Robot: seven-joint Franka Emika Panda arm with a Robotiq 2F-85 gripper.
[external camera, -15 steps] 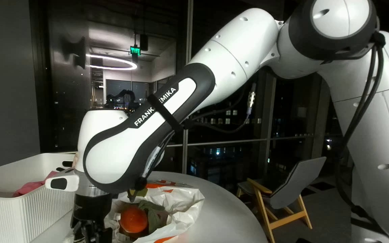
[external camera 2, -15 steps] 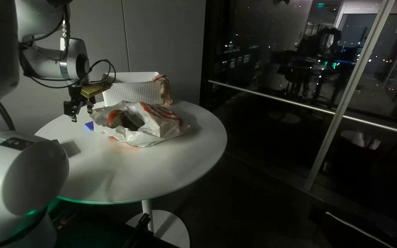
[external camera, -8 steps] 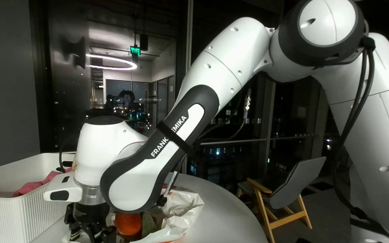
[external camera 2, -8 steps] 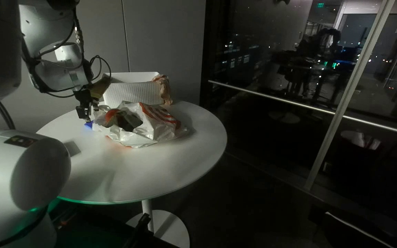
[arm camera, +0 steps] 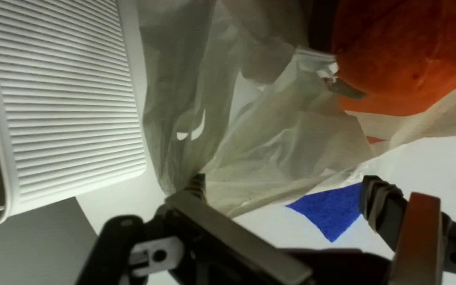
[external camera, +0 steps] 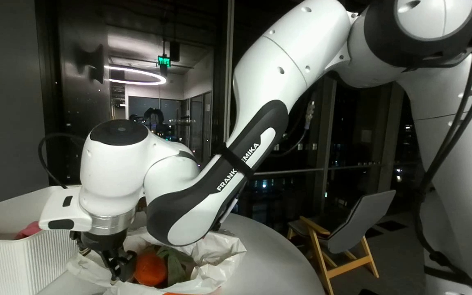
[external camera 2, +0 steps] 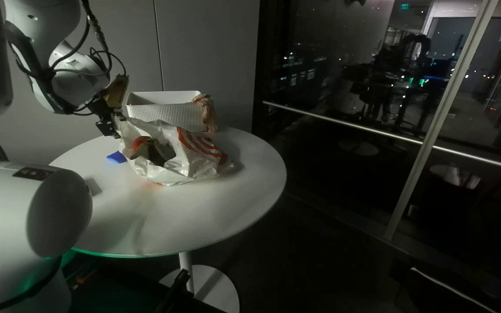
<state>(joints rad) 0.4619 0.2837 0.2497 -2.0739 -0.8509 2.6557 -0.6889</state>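
My gripper [arm camera: 285, 188] stands open, its two fingers wide apart with no solid object between them. It is tilted over the near edge of a crumpled white plastic bag [external camera 2: 198, 152] with red print. The bag's film rises to the left finger [arm camera: 197, 186] in the wrist view and seems caught on it; the exact contact is hidden. Inside the bag lie a round orange object [external camera: 150, 268] and a grey-green cloth-like piece [external camera: 176, 262]. A flat blue piece [arm camera: 331, 209] lies on the table, below the right finger in the wrist view.
A white ribbed basket [external camera 2: 168, 116] stands close behind the bag, with pink cloth [external camera: 29, 230] inside and a peach cloth [external camera 2: 207, 111] over its end. Everything rests on a round white table [external camera 2: 215, 213]. A grey piece [external camera 2: 93, 187] lies by the arm. A chair [external camera: 355, 225] stands beyond.
My gripper came down to the bag's edge, then rose and tilted. The bag's near side has lifted with it, and more of the blue piece shows. The jaws stayed wide.
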